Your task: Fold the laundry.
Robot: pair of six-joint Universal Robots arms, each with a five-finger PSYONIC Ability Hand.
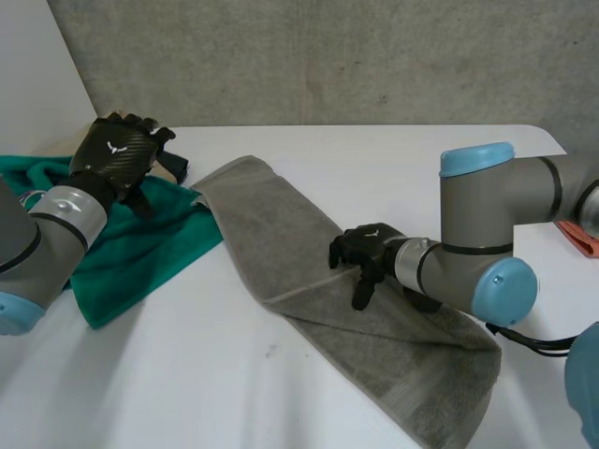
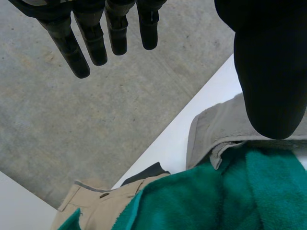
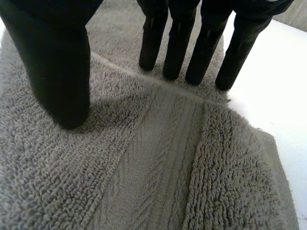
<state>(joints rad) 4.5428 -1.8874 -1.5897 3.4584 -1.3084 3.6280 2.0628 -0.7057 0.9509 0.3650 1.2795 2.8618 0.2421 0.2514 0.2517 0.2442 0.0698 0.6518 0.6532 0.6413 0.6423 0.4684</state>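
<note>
A grey towel lies slantwise across the white table, its near end folded over into a double layer. My right hand rests on it at the edge of that folded layer. In the right wrist view its fingers are straight with their tips on the grey towel at the fold's edge, and the thumb presses the pile apart from them. My left hand hovers open above a green towel at the far left, holding nothing. Its straight fingers point level toward the table's back edge, and only the thumb is over the towels.
A beige garment lies partly under the green towel near the table's back edge. An orange cloth shows at the right edge behind my right arm. A concrete wall stands behind the table.
</note>
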